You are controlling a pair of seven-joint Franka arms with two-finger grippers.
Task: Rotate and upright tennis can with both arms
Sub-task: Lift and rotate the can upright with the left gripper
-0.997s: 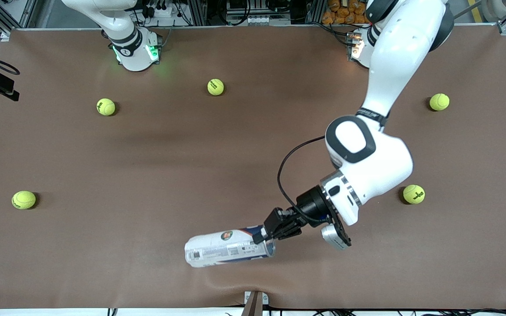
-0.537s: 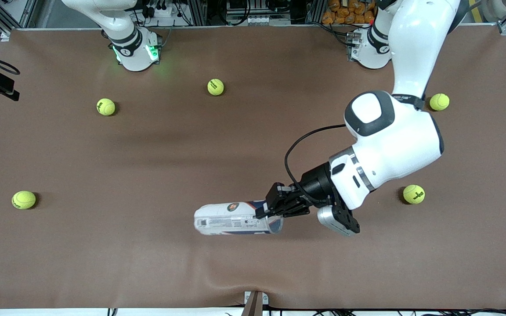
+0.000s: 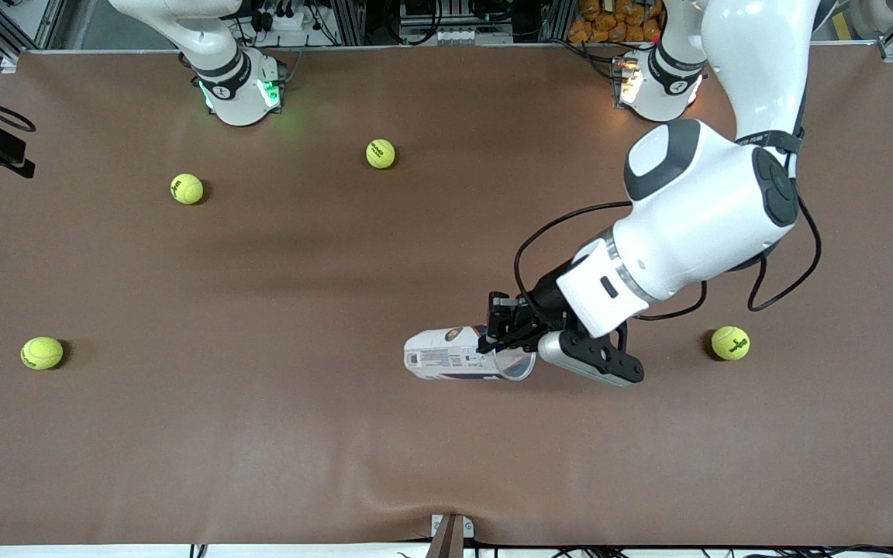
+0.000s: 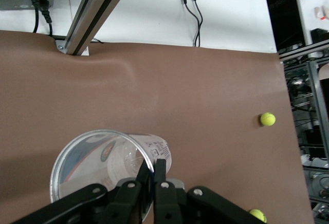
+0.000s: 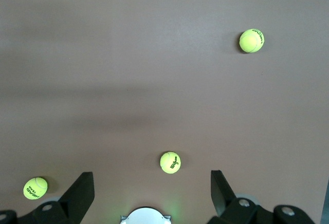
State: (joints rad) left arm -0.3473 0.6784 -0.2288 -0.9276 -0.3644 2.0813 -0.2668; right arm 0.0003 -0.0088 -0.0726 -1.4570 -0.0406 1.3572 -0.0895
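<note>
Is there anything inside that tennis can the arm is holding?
The left wrist view looks into the open mouth of the tennis can: it appears empty, with no ball inside. The left gripper, shut on the rim, covers a small part of the mouth.

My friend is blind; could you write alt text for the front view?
The left gripper pinches the open rim of a tennis can held sideways well above the brown table. Tennis balls lie scattered around; the right arm waits at its base.

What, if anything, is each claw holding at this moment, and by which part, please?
The left claw is shut on the tennis can, pinching the wall at its open rim. The right claw, waiting open above the table, holds nothing.
</note>
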